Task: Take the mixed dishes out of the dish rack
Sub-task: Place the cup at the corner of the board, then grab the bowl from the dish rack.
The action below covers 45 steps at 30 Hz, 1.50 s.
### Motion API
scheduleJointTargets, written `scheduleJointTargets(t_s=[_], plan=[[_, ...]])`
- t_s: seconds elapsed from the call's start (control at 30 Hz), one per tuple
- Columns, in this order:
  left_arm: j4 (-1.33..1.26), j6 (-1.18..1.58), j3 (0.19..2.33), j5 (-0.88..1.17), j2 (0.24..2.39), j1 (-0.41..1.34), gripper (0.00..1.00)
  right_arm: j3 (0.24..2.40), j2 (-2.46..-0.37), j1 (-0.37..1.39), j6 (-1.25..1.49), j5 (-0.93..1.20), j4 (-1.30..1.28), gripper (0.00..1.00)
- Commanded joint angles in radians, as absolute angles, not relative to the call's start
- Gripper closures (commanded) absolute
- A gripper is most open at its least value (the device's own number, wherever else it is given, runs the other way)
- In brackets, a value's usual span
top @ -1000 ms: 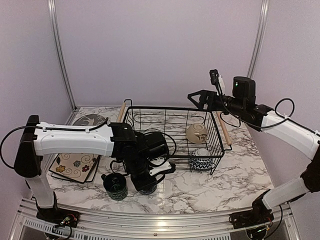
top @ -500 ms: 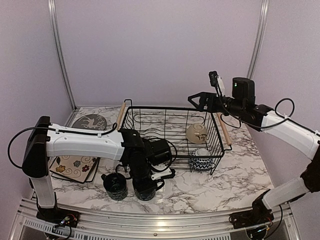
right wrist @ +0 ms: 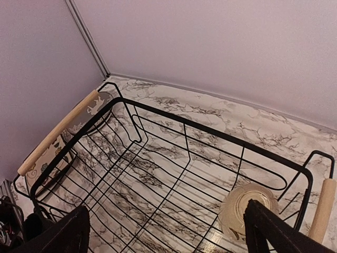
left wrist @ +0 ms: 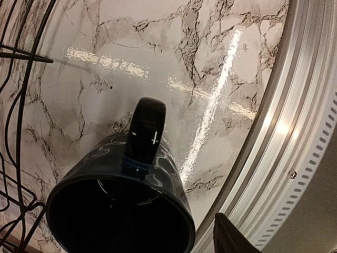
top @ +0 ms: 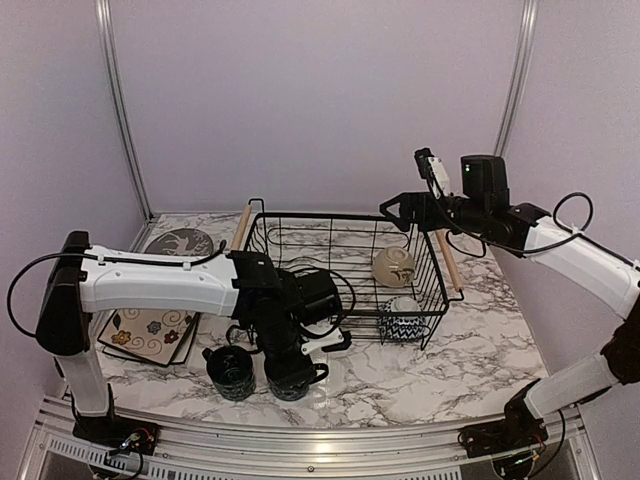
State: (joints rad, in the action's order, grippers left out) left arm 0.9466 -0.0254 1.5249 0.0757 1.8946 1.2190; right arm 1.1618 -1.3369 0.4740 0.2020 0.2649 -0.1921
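- Mugs first: one dark blue mug (top: 291, 378) stands upright on the marble table (top: 480, 350), just in front of the dish rack (top: 330, 215), handle pointing to the right.
- A second mug (top: 230, 372) stands just beside it, on its left.
- My left gripper (top: 300, 355) hangs directly over the dark blue mug; from my left wrist I look straight down into its mouth.
- Its jaws are spread and pinch nothing. The one finger (left wrist: 229, 242) I can see stands clear of the mug's rim.
- My right gripper (top: 400, 210) hovers above the rack's far right corner, jaws spread wide and holding nothing.
- Inside the rack, at its right end, the beige bowl (top: 393, 266) lies tipped on the wire floor.
- The chevron bowl (top: 403, 322) sits nearer to me, against the rack's front wall.
- Left of the rack, on the table, lie the grey deer plate (top: 178, 242) and, closer to me, the stacked square floral plates (top: 150, 333).
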Motion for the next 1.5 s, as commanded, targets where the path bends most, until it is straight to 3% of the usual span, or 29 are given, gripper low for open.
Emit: scheduleJointTargets(t_s=[0.0,0.3,0.4,0.67,0.9,1.3,1.37,1.47], plan=[[0.917,-0.052,1.566,0.073,1.791,1.208,0.44,1.250,-1.368,0.511,0.106,0.171,-0.342,0.02],[0.779,-0.081,1.573,0.099,1.625,1.118,0.37,1.379,-1.506,0.636,0.014,-0.051,-0.638,0.01],[0.624,-0.070,1.515,0.126,1.530,1.046,0.21,1.407,-1.555,0.644,0.018,-0.068,-0.774,0.02],[0.132,0.058,1.328,0.246,1.358,0.902,0.10,1.445,-1.632,0.646,0.088,-0.108,-1.027,0.02],[0.097,0.064,1.330,0.220,1.391,0.891,0.04,1.473,-1.728,0.647,0.140,-0.063,-1.129,0.14],[0.073,0.076,1.253,0.194,1.341,0.875,0.03,1.527,-1.836,0.644,0.160,-0.067,-1.138,0.29],[0.069,0.072,1.241,0.193,1.338,0.873,0.03,1.532,-1.839,0.643,0.163,-0.078,-1.142,0.30],[0.072,0.069,1.236,0.187,1.342,0.872,0.03,1.558,-1.851,0.644,0.175,-0.112,-1.168,0.19]])
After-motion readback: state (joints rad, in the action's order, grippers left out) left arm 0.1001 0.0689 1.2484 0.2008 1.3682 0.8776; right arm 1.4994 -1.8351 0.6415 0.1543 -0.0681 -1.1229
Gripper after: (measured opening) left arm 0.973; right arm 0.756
